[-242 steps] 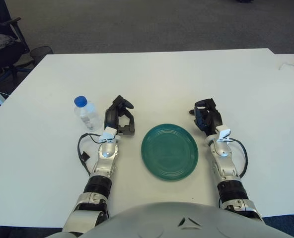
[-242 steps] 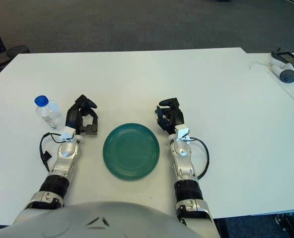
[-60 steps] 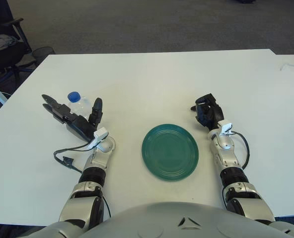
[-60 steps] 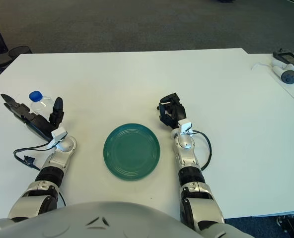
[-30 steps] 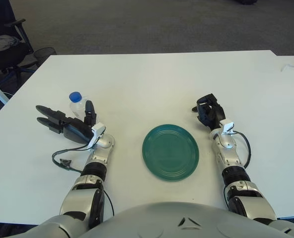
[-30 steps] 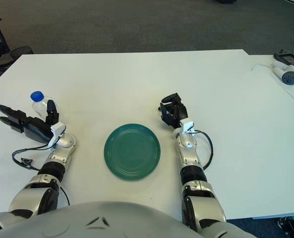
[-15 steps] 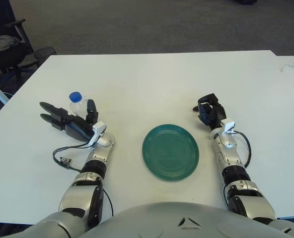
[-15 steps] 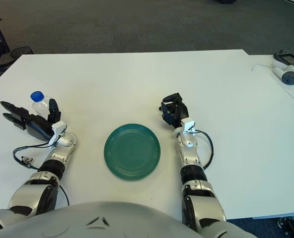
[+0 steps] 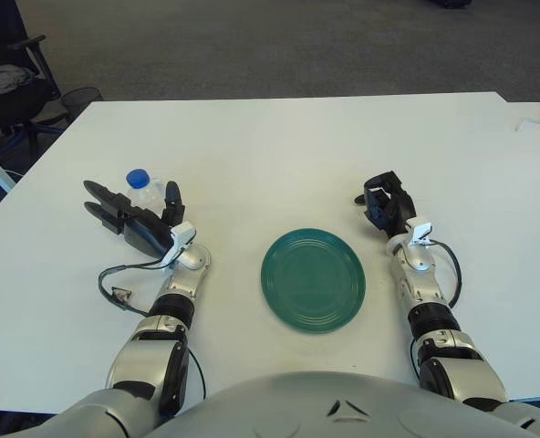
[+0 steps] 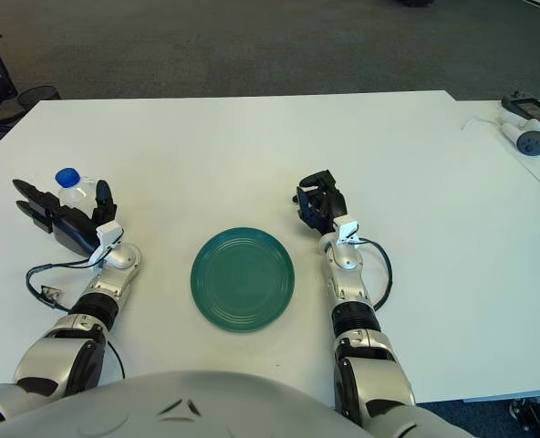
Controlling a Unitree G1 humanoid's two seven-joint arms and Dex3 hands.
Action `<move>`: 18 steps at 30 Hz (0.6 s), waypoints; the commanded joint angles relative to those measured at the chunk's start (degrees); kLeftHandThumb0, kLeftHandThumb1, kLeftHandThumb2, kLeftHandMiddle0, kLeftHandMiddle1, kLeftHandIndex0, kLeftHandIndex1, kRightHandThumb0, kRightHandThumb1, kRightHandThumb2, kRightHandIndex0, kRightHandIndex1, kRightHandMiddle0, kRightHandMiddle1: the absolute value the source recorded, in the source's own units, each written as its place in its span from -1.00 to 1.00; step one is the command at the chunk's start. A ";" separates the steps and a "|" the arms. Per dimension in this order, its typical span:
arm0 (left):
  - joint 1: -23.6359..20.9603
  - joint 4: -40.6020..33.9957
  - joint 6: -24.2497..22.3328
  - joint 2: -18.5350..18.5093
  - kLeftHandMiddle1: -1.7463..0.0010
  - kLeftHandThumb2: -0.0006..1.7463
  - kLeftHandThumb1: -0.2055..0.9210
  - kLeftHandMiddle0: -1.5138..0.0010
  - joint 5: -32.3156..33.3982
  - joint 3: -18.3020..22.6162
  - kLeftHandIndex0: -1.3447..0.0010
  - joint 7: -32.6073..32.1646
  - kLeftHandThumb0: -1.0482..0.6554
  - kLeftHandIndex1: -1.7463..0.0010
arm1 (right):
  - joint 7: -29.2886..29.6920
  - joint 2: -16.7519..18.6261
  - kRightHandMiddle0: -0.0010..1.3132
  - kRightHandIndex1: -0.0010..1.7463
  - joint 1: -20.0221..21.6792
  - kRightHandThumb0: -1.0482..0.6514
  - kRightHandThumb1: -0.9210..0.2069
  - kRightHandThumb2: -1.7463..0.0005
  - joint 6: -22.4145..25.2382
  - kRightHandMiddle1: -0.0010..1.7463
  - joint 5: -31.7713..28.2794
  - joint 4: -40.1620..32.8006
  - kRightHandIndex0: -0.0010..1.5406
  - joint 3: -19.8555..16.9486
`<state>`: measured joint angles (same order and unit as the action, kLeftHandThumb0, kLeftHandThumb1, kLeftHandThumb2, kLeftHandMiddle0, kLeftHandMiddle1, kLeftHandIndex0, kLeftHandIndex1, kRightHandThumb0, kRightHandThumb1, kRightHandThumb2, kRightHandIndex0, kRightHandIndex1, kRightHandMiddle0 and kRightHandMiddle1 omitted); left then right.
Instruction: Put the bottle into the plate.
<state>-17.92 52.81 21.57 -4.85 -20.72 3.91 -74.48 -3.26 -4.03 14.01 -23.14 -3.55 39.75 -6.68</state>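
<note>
The desk (image 9: pixel 279 146) is the largest item before you: a white surface filling most of the frame, with dark carpet beyond its far edge. A dark office chair (image 9: pixel 10 82) shows in the upper left corner, off the desk. At the far right edge you can see a small grey device with a white cable (image 10: pixel 525 132); what it is cannot be told.

The plate (image 9: pixel 313 279) is round and green, lying flat on the desk at lower centre, between the two arms. Nothing lies in it.

Your left hand (image 9: pixel 131 223) sits at middle left of the frame, well apart from the plate. Its fingers (image 9: pixel 101 192) are spread and extended toward the left, gripping nothing. The hand is just in front of the bottle, and the thumb stands up just right of it; whether either touches the bottle cannot be told.

Your right hand (image 9: pixel 385 203) shows just beyond the upper right edge of the plate, fingers curled in, holding nothing.

The bottle (image 9: pixel 142 189) is clear with a blue cap, upright on the desk at middle left, partly hidden behind the left hand and well apart from the plate.
</note>
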 commanded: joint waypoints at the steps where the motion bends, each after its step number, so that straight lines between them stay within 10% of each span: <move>1: 5.79 5.66 0.02 0.53 0.97 -0.48 1.00 0.90 -0.40 -1.14 1.00 1.59 -1.00 1.00 | 0.29 -0.22 -0.67 0.69 -4.66 0.23 -0.82 0.32 5.67 1.00 -0.15 5.32 -0.56 -0.58; 18: 3.88 7.51 2.63 -1.21 0.95 -0.56 1.00 0.86 2.48 0.09 0.97 5.35 -1.00 0.98 | 0.09 -0.54 -0.68 0.69 -4.28 0.23 -0.86 0.35 5.54 1.00 -0.01 6.05 -0.58 -0.81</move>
<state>-19.16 55.27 24.19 -6.01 -18.23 3.89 -69.70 -3.49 -4.22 14.48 -23.19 -3.61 40.42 -7.06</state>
